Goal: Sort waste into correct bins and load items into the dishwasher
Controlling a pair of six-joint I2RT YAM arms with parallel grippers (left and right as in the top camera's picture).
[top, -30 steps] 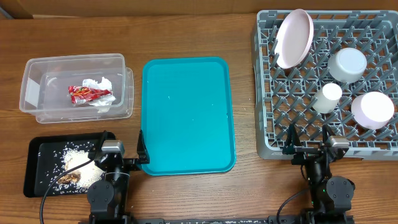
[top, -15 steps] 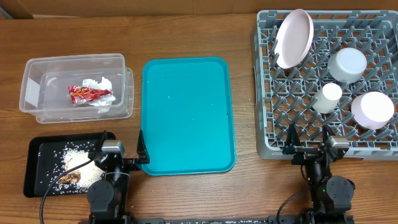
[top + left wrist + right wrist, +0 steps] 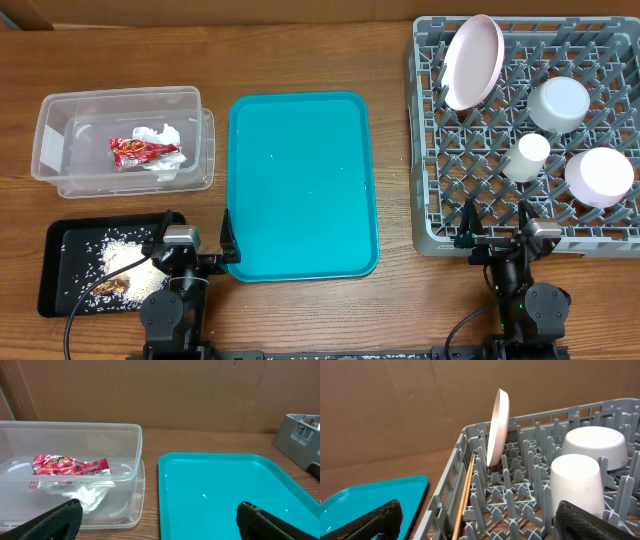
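The left end effector point(image 3: 160, 519) and right end effector point(image 3: 480, 521) are seen spread wide, with nothing held. The wrapper point(image 3: 143, 150) and tissue point(image 3: 163, 134) are contained in the tub point(image 3: 50, 108). Rice point(image 3: 125, 254) is spread on the black tray point(image 3: 55, 272). The plate point(image 3: 472, 62), bowl point(image 3: 558, 103), cup point(image 3: 526, 157) and chopsticks point(image 3: 465, 495) are held in the rack point(image 3: 425, 200).

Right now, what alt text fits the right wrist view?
A grey dish rack holds a pink plate standing on edge, a white cup and bowl, and wooden chopsticks lying along its left wall. A teal tray shows at lower left.
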